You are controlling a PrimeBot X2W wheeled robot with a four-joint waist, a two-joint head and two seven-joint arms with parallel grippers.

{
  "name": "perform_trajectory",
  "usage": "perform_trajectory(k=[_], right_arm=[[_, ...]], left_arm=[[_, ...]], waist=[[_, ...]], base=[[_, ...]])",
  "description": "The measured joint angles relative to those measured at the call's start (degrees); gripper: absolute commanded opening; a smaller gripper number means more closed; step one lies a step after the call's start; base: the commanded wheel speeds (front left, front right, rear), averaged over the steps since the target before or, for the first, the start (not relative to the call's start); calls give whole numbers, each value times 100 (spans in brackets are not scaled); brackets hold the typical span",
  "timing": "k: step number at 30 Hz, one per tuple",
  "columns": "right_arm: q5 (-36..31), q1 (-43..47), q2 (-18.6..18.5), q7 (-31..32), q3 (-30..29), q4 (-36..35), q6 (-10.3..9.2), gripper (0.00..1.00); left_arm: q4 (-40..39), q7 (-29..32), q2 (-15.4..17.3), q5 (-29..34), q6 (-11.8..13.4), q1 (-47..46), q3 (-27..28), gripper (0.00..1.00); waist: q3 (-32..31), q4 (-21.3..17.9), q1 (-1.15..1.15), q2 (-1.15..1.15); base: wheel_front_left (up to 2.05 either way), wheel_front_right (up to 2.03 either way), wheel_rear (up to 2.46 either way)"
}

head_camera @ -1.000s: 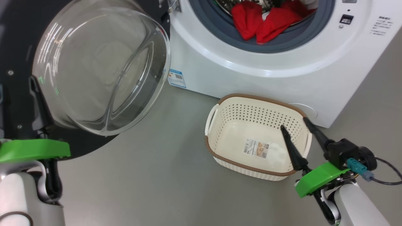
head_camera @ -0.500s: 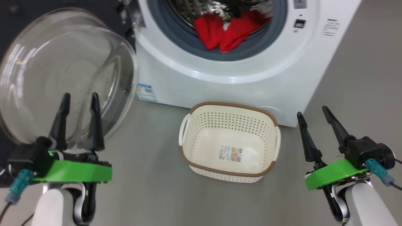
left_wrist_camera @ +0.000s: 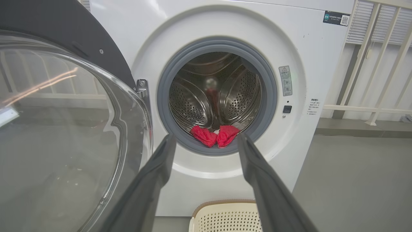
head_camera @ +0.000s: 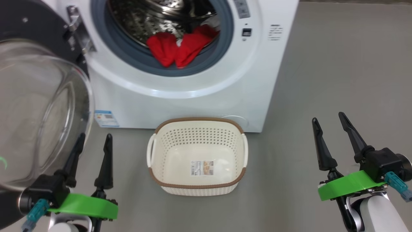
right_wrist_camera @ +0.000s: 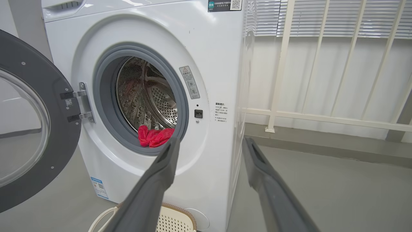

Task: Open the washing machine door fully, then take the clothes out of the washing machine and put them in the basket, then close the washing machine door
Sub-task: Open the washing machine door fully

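Where the basket (head_camera: pixel 199 135) sits, grey floor (head_camera: pixel 322 64) spreads.

The head view is swinging (the camera is moving, not the things), bringing more of the drum (head_camera: pixel 145 19) into sight. The left gripper (head_camera: pixel 95 135) is drawing back off the door (head_camera: pixel 48 106). The right gripper (head_camera: pixel 328 116) is pulling away from the basket (head_camera: pixel 198 120), now well right of it.

Left end effector (head_camera: pixel 95 137) low, left of basket (head_camera: pixel 197 120), both fingers spread apart, holding nothing, tips pointing away from robot. Right end effector (head_camera: pixel 327 117) well right of basket, same pose: fingers apart, empty.
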Motion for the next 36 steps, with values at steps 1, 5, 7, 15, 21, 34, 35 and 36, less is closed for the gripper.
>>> perform_trajectory(k=[1, 5, 7, 15, 21, 34, 35, 36], right_arm=[[8, 3, 1, 0, -3, -1, 0, 100], [21, 73, 4, 0, -38, -7, 0, 100], [48, 143, 5, 0, -25, -3, 0, 100], [66, 211, 13, 0, 130, -11, 0, 100], [66, 225, 14, 0, 238, -12, 0, 100], [66, 358, 8, 0, 133, -4, 0, 100], [66, 358, 8, 0, 125, -4, 0, 100], [66, 358, 9, 0, 122, -3, 0, 100]], left_arm=[[1, 0, -4, 26, 7, 55, 19, 100], [-9, 0, -27, 96, 8, 226, 83, 100], [-5, 0, -47, 124, 8, 290, 94, 100], [14, 0, -149, 236, 8, 425, 171, 100], [80, 0, -149, 321, 8, 595, 289, 100], [209, 0, -187, 330, 7, 647, 377, 100], [207, 0, -203, 297, 7, 651, 396, 100], [204, 0, -214, 276, 7, 659, 404, 100]], waist=[[-20, -69, 0, 0], [-89, -328, 0, 0], [-116, -443, 0, 0], [-204, -801, 0, 0], [-312, -977, 0, 0], [-401, -1036, 0, 0], [-403, -1029, 0, 0], [-406, -1023, 0, 0]], base=[[0, 0, 0], [0, 0, 0], [0, 0, 0], [0, 0, 0], [0, 0, 0], [0, 0, 0], [0, 0, 0], [0, 0, 0]])
